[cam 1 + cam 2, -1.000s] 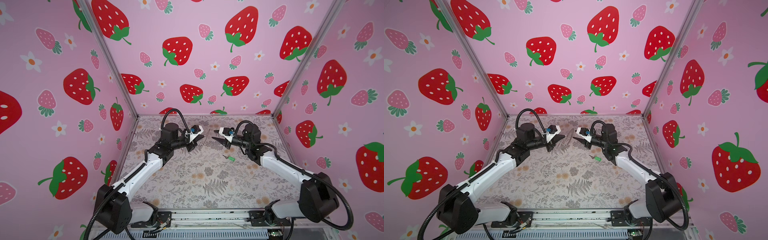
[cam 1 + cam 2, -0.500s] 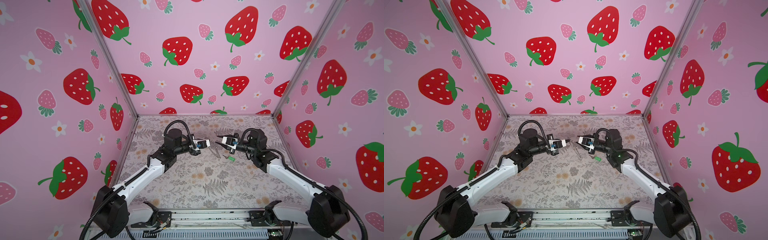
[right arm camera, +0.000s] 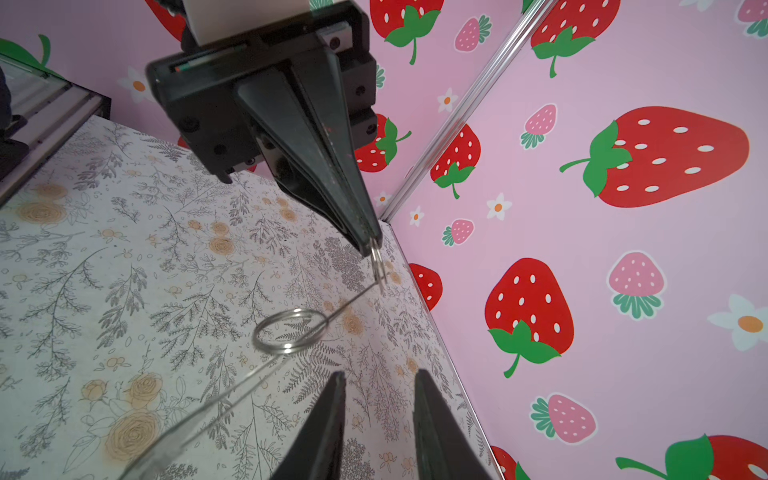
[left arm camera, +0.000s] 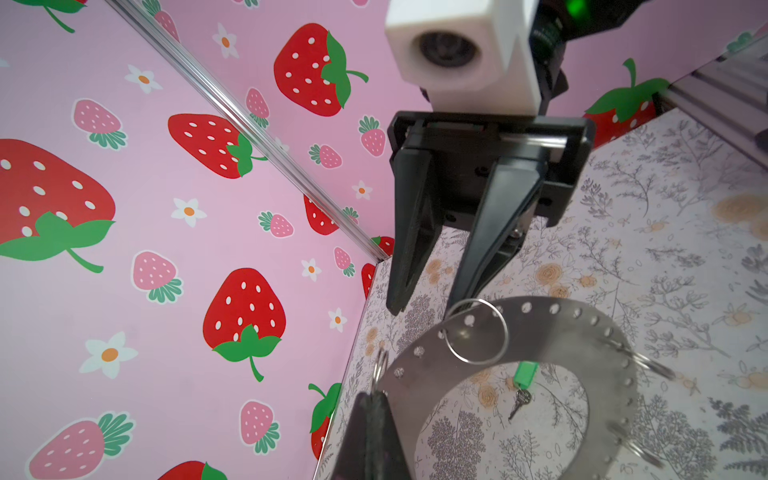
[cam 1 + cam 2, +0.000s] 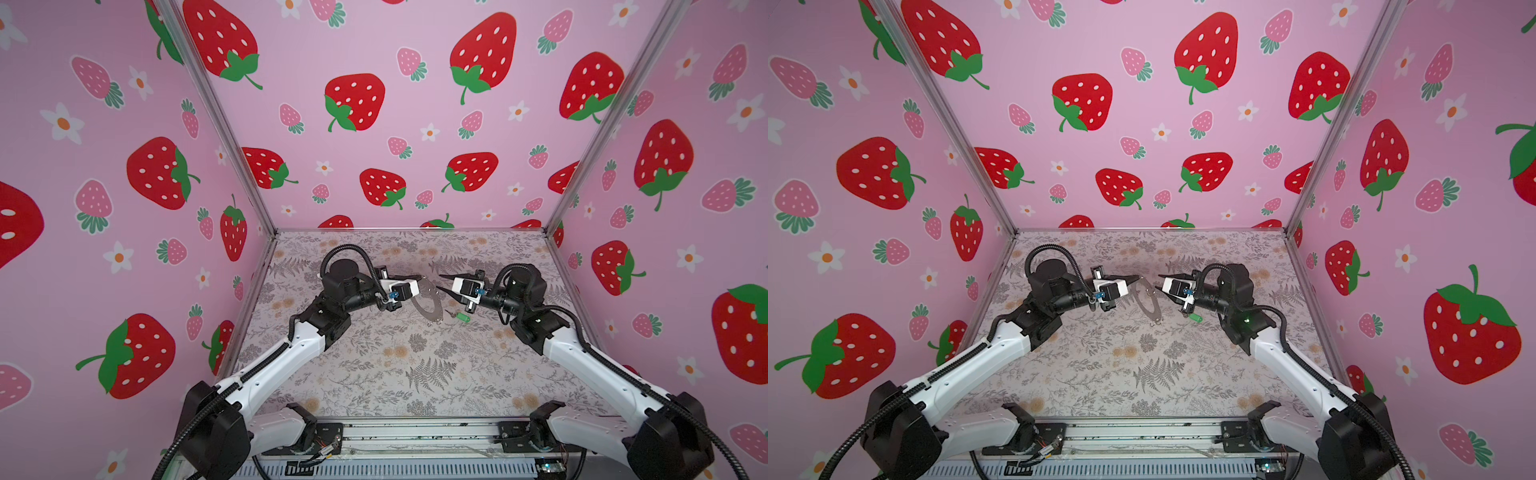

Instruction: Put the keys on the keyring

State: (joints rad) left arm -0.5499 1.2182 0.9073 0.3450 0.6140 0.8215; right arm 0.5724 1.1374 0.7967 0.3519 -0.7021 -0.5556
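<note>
My left gripper (image 5: pixel 420 277) (image 4: pixel 376 399) is shut on a small wire loop at the edge of the keyring (image 5: pixel 434 314) (image 4: pixel 561 328), and the big flat ring hangs tilted above the table. The keys (image 5: pixel 462 317) (image 5: pixel 1196 318), a green tag with a tiny dark key, lie on the table under my right gripper; the left wrist view shows them through the ring's centre (image 4: pixel 524 372). My right gripper (image 5: pixel 443 282) (image 3: pixel 380 376) is open and empty, facing the ring from the right. Another wire loop (image 3: pixel 291 330) on the ring sits just ahead of its fingertips.
The floral table (image 5: pixel 395 374) is walled in by pink strawberry panels on three sides, with metal posts (image 5: pixel 582 166) at the back corners. Both arm bases stand on the rail (image 5: pixel 415 436) along the front edge.
Both grippers have turned and shifted a little over the middle of the table. The right gripper's jaws have narrowed somewhat but still stand apart. The keys have not moved.
</note>
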